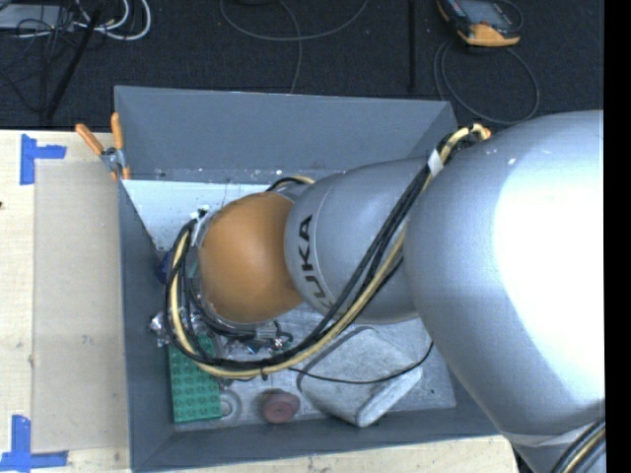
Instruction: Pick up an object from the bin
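Arm reaching low into the grey bin (281, 131), with the gripper (235, 337) at the far end of a green studded plate (193, 390).
The plate is flat and rectangular with rows of studs, and lies in the bin's near-left corner, its far end under the arm's cables. Along the near wall beside it lie a reddish-brown disc (279, 407) and a pale grey pad (367, 390). A small blue thing (161, 264) sits by the left wall. The orange wrist cover (246, 256) hides the gripper's tip, so I cannot tell how far open it is or whether it holds anything.
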{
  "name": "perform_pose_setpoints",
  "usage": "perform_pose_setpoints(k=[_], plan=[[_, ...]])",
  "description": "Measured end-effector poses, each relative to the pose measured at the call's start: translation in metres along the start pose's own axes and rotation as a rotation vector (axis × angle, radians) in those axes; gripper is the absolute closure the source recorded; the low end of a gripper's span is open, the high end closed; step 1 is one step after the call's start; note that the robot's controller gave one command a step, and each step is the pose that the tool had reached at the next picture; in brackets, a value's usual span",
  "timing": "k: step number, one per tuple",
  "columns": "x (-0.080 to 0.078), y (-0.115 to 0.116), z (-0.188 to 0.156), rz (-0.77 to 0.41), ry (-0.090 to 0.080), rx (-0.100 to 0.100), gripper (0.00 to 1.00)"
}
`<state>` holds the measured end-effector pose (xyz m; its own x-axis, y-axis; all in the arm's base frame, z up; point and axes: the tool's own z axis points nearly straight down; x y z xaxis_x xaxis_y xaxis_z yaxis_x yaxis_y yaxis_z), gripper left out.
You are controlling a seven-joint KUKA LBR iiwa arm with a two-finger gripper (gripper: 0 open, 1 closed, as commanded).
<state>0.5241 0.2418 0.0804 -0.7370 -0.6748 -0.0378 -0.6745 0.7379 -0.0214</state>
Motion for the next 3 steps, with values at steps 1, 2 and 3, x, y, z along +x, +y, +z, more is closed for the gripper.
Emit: perform_pose_setpoints(k=[1,2,3], plan=[[-0.016,-0.010,0.000,-0.117,0.037,-0.019,0.00],[-0.004,-0.004,0.004,-0.384,0.020,-0.011,0.00],[-0.013,-0.013,0.006,-0.479,0.026,-0.023,0.00]])
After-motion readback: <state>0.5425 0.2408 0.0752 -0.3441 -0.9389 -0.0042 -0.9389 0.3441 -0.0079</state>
